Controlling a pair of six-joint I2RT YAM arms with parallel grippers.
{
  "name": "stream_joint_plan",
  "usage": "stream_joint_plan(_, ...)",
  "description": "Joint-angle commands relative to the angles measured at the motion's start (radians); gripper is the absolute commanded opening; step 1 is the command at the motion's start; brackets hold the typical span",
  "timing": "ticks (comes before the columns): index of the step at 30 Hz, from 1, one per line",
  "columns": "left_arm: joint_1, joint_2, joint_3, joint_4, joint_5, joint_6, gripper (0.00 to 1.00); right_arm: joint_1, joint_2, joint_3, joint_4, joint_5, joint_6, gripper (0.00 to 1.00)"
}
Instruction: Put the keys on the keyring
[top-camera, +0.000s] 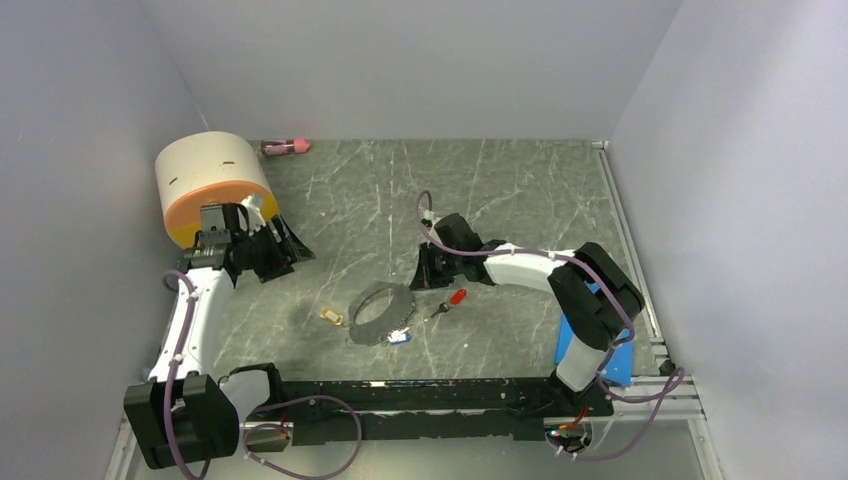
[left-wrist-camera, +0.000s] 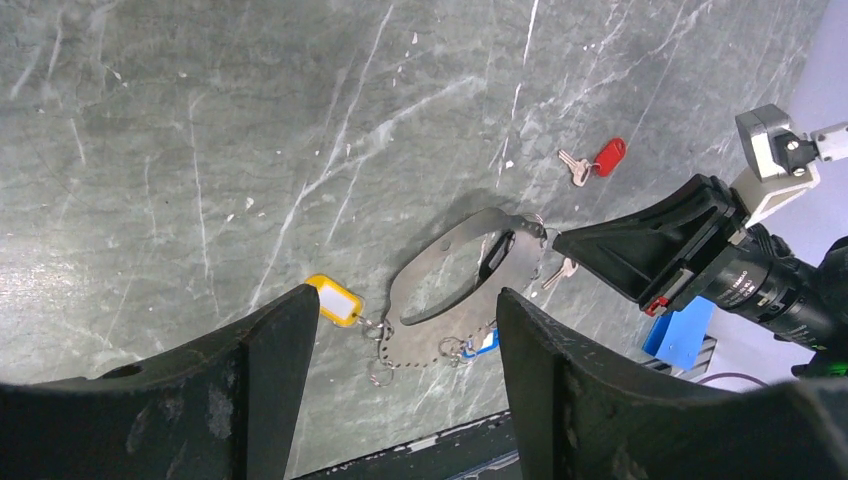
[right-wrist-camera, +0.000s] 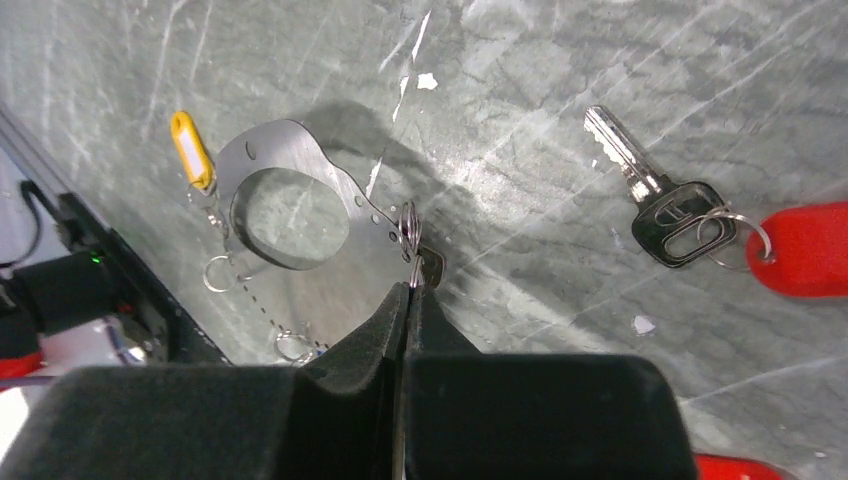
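The keyring, a flat silver plate (top-camera: 380, 312) with a large hole, lies mid-table; it also shows in the left wrist view (left-wrist-camera: 425, 338) and the right wrist view (right-wrist-camera: 290, 150). A yellow tag (left-wrist-camera: 338, 303) and a blue tag (left-wrist-camera: 487, 342) hang from small rings on its rim. My right gripper (right-wrist-camera: 410, 290) is shut on a small split ring (right-wrist-camera: 408, 222) at the plate's edge, with a dark key head (right-wrist-camera: 431, 266) beside it. A key (right-wrist-camera: 640, 190) with a red tag (top-camera: 457, 297) lies loose to the right. My left gripper (top-camera: 285, 255) is open and empty, far left of the plate.
A big cream-and-orange drum (top-camera: 210, 185) stands at the far left, just behind the left gripper. A pink object (top-camera: 285, 147) lies by the back wall. A blue block (top-camera: 600, 350) sits near the right arm's base. Grey walls enclose the table.
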Motion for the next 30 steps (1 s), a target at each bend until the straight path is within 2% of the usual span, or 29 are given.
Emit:
stream_joint_plan(1,0.003,-0.023,-0.002,0.032,0.044,0.031,0.71,0.025,-0.013,0.077,-0.109,0.038,-0.150,0.00)
stream_joint_plan(5,0.004,-0.030,-0.005,0.044,0.073,0.039,0.71,0.055,-0.015,0.117,-0.149,0.057,-0.211,0.00)
stream_joint_plan(19,-0.005,-0.102,-0.065,0.166,0.249,0.032,0.71,0.065,-0.148,0.135,-0.180,-0.032,-0.384,0.00)
stream_joint_plan(27,-0.106,-0.132,-0.092,0.227,0.296,0.028,0.73,0.065,-0.224,0.148,-0.236,-0.101,-0.461,0.00)
stream_joint_plan(30,-0.177,-0.165,-0.118,0.276,0.295,0.011,0.73,0.065,-0.252,0.154,-0.253,-0.126,-0.479,0.00)
